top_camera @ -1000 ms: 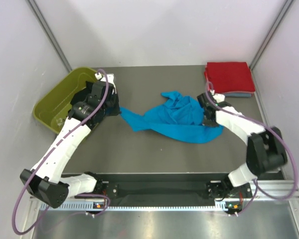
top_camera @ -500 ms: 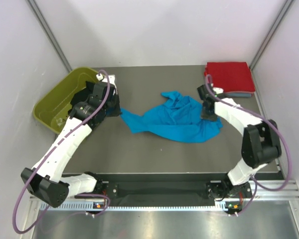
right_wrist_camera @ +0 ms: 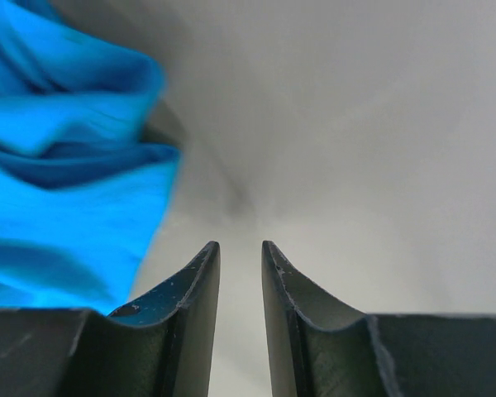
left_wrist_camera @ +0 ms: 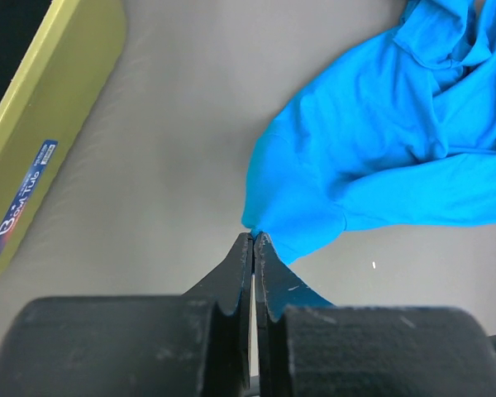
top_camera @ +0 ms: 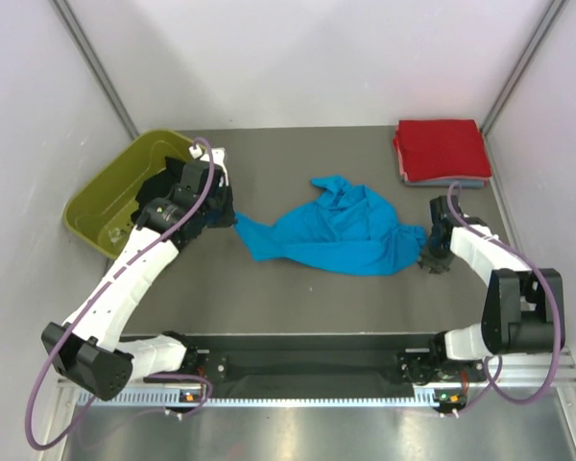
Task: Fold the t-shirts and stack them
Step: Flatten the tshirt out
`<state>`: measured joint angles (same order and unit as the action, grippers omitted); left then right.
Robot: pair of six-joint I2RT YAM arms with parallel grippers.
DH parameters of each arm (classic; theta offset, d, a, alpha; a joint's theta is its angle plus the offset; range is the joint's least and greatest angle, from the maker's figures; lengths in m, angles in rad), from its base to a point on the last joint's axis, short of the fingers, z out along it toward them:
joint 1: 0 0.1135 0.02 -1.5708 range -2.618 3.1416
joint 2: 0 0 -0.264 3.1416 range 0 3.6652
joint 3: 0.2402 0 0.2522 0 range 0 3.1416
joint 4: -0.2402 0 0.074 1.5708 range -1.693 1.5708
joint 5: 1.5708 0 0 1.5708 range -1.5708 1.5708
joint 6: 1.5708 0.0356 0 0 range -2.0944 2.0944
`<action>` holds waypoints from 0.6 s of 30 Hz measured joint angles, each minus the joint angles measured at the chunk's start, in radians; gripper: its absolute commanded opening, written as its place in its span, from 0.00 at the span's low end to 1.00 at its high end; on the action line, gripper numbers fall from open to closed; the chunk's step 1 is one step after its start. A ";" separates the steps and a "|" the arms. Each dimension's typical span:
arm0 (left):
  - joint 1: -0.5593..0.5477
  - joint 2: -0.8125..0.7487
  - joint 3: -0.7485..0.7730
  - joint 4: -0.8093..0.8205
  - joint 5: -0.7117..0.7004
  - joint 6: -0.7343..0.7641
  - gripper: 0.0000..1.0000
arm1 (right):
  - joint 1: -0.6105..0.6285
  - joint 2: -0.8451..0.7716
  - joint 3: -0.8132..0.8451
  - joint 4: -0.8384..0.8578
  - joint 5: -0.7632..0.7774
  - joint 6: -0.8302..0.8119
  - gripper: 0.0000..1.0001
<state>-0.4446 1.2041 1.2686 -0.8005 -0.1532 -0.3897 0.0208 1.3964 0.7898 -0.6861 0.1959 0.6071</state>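
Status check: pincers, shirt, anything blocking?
Left pincer shut on turquoise t-shirt corner. Right pincer slightly open, empty, beside its right edge. Shirt crumpled, unfolded. Red t-shirt folded at far-right corner, apart.

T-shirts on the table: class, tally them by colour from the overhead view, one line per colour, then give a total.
turquoise t-shirt, unfolded: 1
red t-shirt, folded: 1
grey-blue t-shirt, folded under the red one: 1
Total: 3
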 measured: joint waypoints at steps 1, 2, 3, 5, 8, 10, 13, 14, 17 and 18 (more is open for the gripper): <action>0.000 0.000 0.000 0.000 0.000 0.000 0.00 | -0.002 0.006 0.000 0.019 -0.013 0.000 0.28; 0.000 0.000 0.000 0.000 0.000 0.000 0.00 | -0.002 0.011 0.001 0.039 -0.024 0.000 0.28; 0.000 0.000 0.000 0.000 0.000 0.000 0.00 | -0.002 0.014 0.002 0.051 -0.031 0.002 0.28; 0.000 0.000 0.000 0.000 0.000 0.000 0.00 | -0.002 0.024 0.003 0.073 -0.044 0.007 0.28; 0.000 0.000 0.000 0.000 0.000 0.000 0.00 | -0.002 0.034 0.004 0.094 -0.055 0.019 0.29; 0.000 0.000 0.000 0.000 -0.001 0.000 0.00 | -0.002 0.047 0.007 0.109 -0.057 0.026 0.29; 0.000 0.000 0.000 0.000 -0.001 0.000 0.00 | -0.002 0.082 0.021 0.130 -0.059 0.034 0.30; 0.000 0.000 0.000 0.000 -0.001 0.000 0.00 | -0.002 0.094 0.026 0.134 -0.058 0.037 0.30; 0.000 -0.002 0.000 0.000 -0.001 0.000 0.00 | -0.002 0.126 0.040 0.156 -0.055 0.045 0.30; 0.000 -0.002 0.000 0.000 -0.001 0.000 0.00 | -0.002 0.131 0.043 0.161 -0.051 0.046 0.30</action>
<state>-0.4446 1.2022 1.2686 -0.8009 -0.1539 -0.3893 0.0185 1.5276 0.8330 -0.5255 0.1444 0.6529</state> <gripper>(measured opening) 0.013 0.299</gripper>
